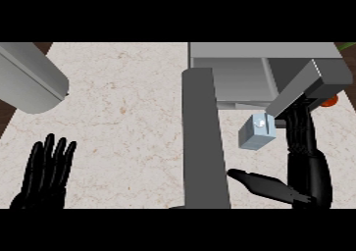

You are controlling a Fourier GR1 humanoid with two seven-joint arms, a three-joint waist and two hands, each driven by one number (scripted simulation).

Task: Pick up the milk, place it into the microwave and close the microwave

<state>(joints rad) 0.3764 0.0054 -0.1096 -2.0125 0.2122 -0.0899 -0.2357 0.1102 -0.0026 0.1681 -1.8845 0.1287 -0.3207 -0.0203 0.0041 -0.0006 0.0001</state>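
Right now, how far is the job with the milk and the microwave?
Done: the microwave is open, door swung out. In hand: the milk is outside, in front of it, and the right robot hand, fingers straight, is beside it, not curled round it. Left: grasp it, put it inside, close the door.
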